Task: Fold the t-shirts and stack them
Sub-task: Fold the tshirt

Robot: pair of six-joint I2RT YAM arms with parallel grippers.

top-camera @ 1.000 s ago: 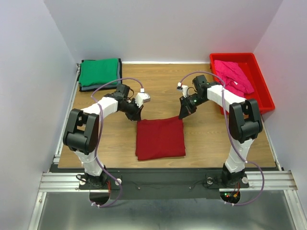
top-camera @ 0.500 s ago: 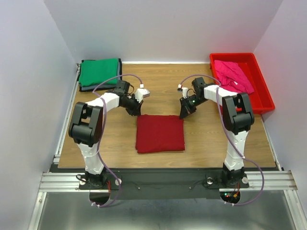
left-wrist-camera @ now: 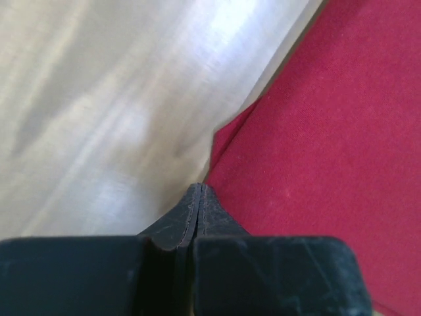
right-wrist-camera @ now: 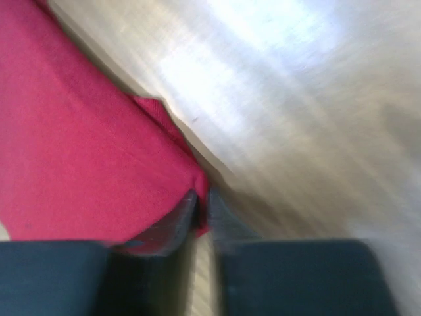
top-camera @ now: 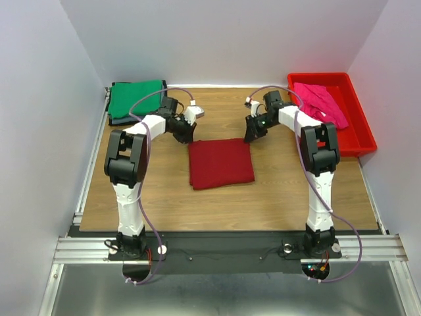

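The maroon t-shirt (top-camera: 221, 163) lies folded into a square on the middle of the table. My left gripper (top-camera: 187, 137) is shut at its far left corner; in the left wrist view the jaws (left-wrist-camera: 199, 189) are pressed together at the cloth's edge (left-wrist-camera: 316, 145). My right gripper (top-camera: 250, 136) is shut on the far right corner, and maroon cloth (right-wrist-camera: 85, 164) shows pinched between its fingertips (right-wrist-camera: 200, 197). The green t-shirt (top-camera: 136, 99) lies folded at the far left on a dark grey one (top-camera: 114, 120). The pink t-shirt (top-camera: 319, 102) lies crumpled in the tray.
The red plastic tray (top-camera: 360, 128) stands at the far right against the wall. Bare wooden table (top-camera: 276, 197) lies between the maroon shirt and the arm bases. White walls close in the left, right and back sides.
Both grippers have moved away from the bases toward the back of the table, and the maroon t-shirt has slid along with them.
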